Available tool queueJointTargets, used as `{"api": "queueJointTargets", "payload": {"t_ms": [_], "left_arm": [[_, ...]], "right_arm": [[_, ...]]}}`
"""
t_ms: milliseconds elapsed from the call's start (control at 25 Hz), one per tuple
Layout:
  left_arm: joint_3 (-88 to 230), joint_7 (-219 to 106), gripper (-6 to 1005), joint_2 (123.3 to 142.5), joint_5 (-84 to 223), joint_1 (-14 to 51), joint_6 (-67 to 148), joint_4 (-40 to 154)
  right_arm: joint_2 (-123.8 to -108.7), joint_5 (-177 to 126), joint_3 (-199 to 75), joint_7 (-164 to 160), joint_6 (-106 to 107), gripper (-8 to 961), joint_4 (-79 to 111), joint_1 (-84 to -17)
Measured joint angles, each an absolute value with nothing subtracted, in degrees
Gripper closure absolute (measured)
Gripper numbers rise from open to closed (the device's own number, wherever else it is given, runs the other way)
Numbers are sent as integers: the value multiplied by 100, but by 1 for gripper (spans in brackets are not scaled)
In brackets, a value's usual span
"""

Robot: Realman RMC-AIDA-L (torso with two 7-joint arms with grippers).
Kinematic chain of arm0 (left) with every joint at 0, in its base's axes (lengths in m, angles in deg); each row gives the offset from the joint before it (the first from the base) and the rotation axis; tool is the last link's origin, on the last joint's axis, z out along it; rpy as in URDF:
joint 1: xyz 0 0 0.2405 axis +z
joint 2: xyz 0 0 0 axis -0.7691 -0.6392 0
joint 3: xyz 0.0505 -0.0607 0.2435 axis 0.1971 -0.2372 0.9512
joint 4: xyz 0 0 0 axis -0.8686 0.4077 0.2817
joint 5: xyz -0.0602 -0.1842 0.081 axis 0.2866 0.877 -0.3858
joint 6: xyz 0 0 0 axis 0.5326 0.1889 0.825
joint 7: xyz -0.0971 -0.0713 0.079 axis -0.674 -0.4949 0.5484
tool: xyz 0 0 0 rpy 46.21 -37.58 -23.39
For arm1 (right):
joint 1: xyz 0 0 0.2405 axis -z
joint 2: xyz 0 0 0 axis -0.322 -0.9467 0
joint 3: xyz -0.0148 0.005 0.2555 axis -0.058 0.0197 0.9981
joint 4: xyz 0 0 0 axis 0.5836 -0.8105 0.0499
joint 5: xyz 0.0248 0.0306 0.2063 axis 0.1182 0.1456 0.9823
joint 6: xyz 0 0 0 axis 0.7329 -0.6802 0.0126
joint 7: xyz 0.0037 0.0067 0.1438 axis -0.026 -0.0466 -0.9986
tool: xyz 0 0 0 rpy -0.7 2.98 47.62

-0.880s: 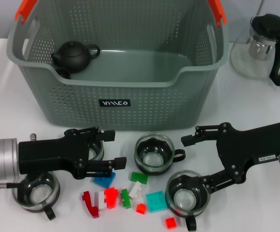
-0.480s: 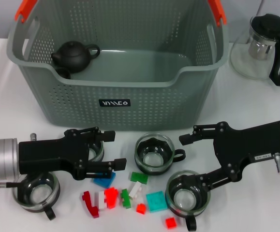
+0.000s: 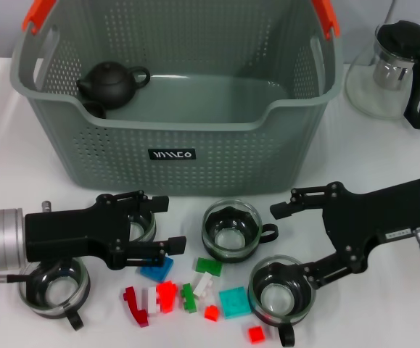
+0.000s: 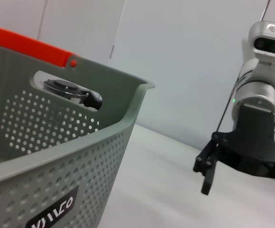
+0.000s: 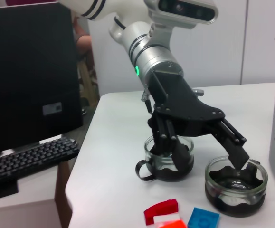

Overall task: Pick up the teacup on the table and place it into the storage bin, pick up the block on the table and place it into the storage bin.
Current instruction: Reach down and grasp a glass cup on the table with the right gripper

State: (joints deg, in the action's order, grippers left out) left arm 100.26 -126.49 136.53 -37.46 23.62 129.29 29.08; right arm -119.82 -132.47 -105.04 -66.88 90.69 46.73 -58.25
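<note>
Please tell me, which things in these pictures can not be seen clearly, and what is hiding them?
- Teacup under the left gripper: head view, mostly covered by the gripper.
- Object beside the black teapot in the storage bin: hidden by teapot and wall.
- Right gripper: left wrist view, one finger cut by the edge.

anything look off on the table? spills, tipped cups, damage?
Nothing stands out. All four glass teacups sit upright, no spill shows, and the storage bin stands level with a black teapot inside. The blocks lie loosely scattered near the front edge. Left gripper and right gripper are both open, holding nothing.
</note>
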Motion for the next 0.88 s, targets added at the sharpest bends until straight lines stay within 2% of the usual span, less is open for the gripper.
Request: {"api": "queueJointTargets", "payload": {"t_ms": [160,880], "left_arm": [[10015,-12647,137,13693,-3720,2378,12857,2935],[9931,-12650,138,13896,-3682,2403,12497,2969]], "right_arm": [[-11948,-13370,-10504,-6678,9293,10,4867,-5807],[-12117,-14773,-10753,-6707,9764,9,5578,-6170]]}}
